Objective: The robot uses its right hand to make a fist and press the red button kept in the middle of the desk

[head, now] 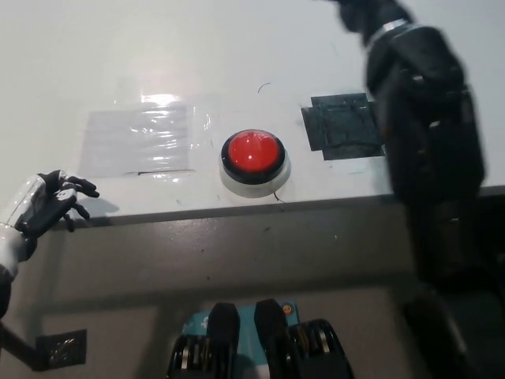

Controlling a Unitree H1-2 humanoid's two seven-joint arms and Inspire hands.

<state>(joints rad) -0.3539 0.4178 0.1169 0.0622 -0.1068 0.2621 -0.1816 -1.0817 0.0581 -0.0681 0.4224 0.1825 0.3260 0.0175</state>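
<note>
At the near edge of the pale grey, smooth-topped desk (71, 47), at about eight o'clock in the head view, the white left hand (43, 205) is seen at rest, its dark fingers (75, 189) loosely curled and apart over the desk's front lip, with nothing held.

The round red domed button (252, 153), glossy and set in a black ring on a pale circular base, lies close to the desk's near edge, near the middle of the view. It is found at about three o'clock from the left hand, well apart from it, and untouched.

The black right arm (430, 150) is seen rising from about five o'clock and reaching up across the desk's right side toward one o'clock. It is bulky, matt and dark, with a thin bright band near the wrist. The right hand (364, 12) is cut off by the top edge of the picture, so whether it is spread or closed into a fist cannot be told. The button lies at about seven o'clock from that hand, well apart.

Farther in, a rectangular patch of clear, wrinkled, shiny tape (140, 140) is laid flat on the desk at about nine o'clock from the button, just beside it. A dark cross-shaped patch of black tape (339, 128) lies at about two o'clock from the button and is partly covered by the right arm.
</note>
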